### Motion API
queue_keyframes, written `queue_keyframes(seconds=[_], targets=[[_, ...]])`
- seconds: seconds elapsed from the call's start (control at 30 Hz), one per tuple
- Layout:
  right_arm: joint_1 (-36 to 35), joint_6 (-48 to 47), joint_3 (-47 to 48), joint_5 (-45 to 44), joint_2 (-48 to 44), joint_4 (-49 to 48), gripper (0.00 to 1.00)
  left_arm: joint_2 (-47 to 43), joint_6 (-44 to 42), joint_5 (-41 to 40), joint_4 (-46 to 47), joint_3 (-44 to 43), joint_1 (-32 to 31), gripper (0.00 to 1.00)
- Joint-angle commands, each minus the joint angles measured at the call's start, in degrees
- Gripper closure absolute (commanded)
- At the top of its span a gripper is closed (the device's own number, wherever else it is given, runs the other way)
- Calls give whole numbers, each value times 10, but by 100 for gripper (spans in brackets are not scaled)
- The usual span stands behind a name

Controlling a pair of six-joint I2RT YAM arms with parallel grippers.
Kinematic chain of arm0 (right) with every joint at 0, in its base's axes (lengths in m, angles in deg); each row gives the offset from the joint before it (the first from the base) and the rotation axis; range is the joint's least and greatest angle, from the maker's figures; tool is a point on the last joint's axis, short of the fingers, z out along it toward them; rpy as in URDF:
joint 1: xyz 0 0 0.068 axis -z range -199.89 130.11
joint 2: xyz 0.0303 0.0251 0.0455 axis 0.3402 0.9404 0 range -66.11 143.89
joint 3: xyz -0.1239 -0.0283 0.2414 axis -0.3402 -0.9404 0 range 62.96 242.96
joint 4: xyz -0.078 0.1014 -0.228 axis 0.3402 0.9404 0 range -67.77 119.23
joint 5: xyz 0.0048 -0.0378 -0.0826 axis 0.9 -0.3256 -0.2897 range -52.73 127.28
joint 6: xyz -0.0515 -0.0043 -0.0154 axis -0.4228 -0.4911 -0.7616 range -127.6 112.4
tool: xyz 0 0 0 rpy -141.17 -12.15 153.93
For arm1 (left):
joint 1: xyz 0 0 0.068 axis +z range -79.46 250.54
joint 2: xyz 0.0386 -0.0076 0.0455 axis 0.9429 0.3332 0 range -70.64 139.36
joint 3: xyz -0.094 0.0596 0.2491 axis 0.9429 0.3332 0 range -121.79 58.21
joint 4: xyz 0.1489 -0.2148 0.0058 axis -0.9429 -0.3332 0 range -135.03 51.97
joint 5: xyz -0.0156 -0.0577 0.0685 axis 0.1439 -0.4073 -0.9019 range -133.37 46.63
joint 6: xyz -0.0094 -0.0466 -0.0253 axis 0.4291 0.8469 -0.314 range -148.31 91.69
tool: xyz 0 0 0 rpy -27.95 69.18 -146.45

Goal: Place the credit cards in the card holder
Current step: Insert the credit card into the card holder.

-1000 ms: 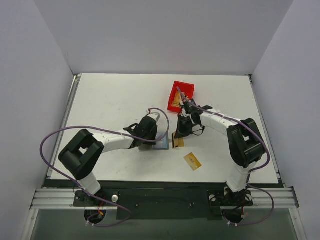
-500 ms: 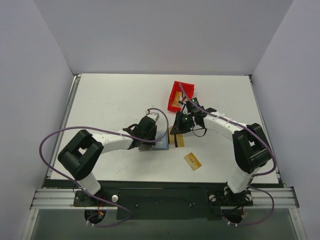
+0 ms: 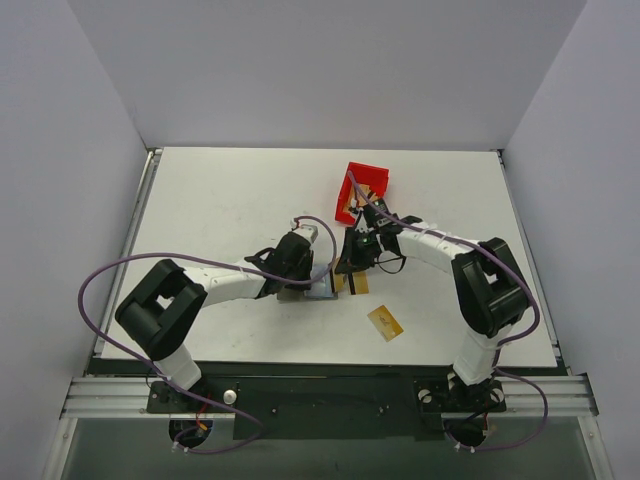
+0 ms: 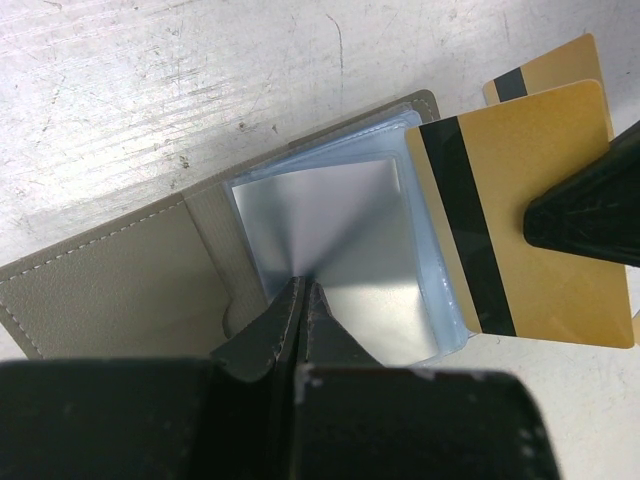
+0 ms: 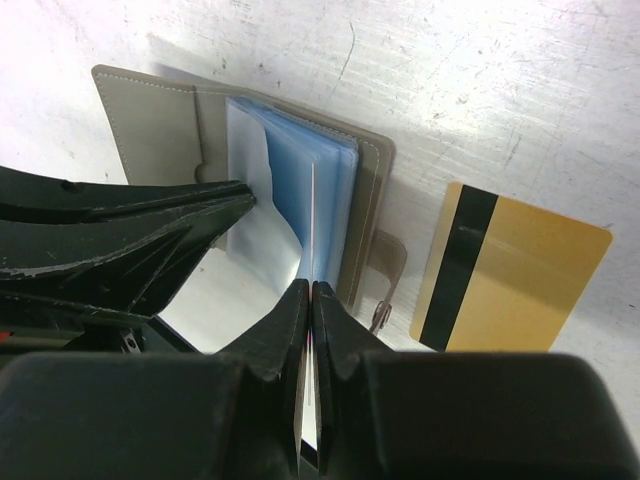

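Gold card pinched tight in right gripper, touching card holder | left gripper clamps clear sleeve | spare card just right

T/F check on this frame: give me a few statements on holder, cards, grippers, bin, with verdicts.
1. The card holder lies open on the table. True.
2. The left gripper is open, clear of the holder. False: it is shut, pinching a clear sleeve of the holder.
3. The right gripper grips a striped card at the holder's sleeves. True.
4. Every card is in the holder. False: a second card lies beside it, and a third card lies nearer the arm bases.
5. The red bin sits by the left arm's base. False: it is on the far side, beyond the right gripper.
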Motion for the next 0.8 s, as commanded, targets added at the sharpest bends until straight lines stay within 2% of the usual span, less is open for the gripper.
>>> queue_keyframes(seconds=[0.0, 0.77], targets=[[-1, -2, 22, -7, 6, 19, 100, 14, -5, -8, -70, 25, 10, 100], [-14, 2, 43, 11, 71, 40, 100, 24, -4, 4, -67, 20, 12, 100]])
